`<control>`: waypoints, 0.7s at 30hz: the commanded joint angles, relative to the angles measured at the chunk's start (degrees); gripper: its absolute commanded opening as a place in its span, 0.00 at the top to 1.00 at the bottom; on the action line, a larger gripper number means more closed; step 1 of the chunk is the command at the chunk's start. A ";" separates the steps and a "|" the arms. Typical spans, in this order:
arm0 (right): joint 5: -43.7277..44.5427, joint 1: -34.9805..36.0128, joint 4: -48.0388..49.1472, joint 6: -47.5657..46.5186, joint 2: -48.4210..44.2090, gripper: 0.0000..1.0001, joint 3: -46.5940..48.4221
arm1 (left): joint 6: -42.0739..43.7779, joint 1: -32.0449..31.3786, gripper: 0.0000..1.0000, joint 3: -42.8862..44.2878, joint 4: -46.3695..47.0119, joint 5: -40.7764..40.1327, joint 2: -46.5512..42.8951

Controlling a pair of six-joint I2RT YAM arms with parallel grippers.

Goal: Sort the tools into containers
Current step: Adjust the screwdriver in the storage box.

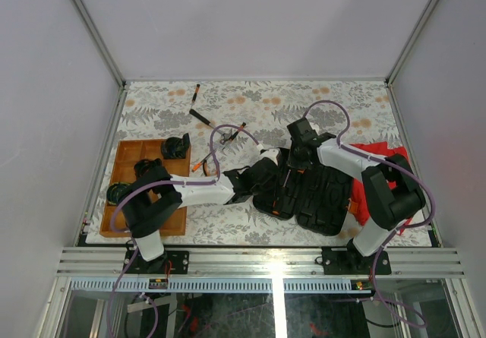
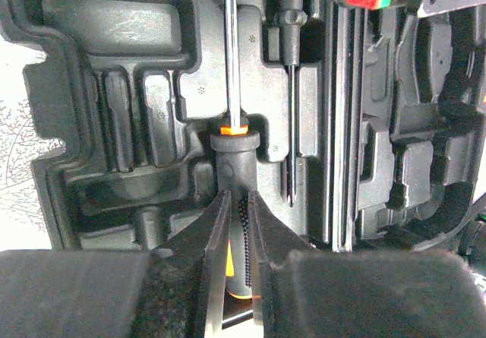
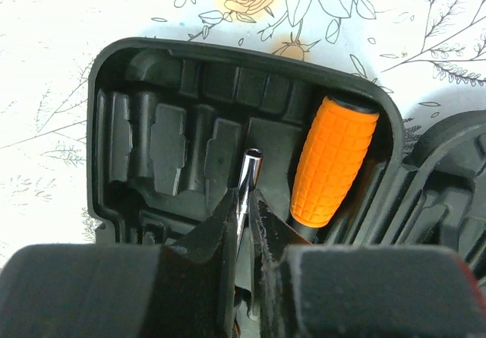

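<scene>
In the top view, the open tool case (image 1: pixel 319 201) lies on the floral surface (image 1: pixel 334 99), near the middle. The wooden tray (image 1: pixel 125 172) sits at the left. A hammer (image 1: pixel 201 117) and a small screwdriver (image 1: pixel 196 92) lie loose farther back.

In the left wrist view, the left end effector (image 2: pixel 234 200) is shut above the black-and-orange handle of a large screwdriver (image 2: pixel 231 159), which rests in a moulded recess of the case. A slim driver (image 2: pixel 291 125) lies just to its right.

In the right wrist view, the right end effector (image 3: pixel 243 200) pinches a steel shaft (image 3: pixel 249 172) over the case. An orange handle (image 3: pixel 334 163) lies just beside it on the right.
</scene>
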 commanded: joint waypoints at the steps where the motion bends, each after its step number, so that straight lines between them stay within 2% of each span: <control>1: 3.99 0.23 -1.43 -2.96 3.01 1.00 1.42 | 1.14 -0.60 0.88 -1.25 -8.01 -1.83 4.57; 9: 2.04 0.25 -3.97 -6.12 7.61 1.00 0.39 | 1.18 -1.36 0.92 0.83 -10.82 -3.17 5.97; 12: 1.10 0.26 -5.20 -6.91 9.92 1.00 0.68 | 1.65 -1.58 1.00 1.97 -11.94 -3.11 6.22; 21: -1.29 0.26 -6.59 -7.79 15.60 1.00 0.35 | 3.29 -1.63 1.00 5.68 -17.32 -3.36 6.71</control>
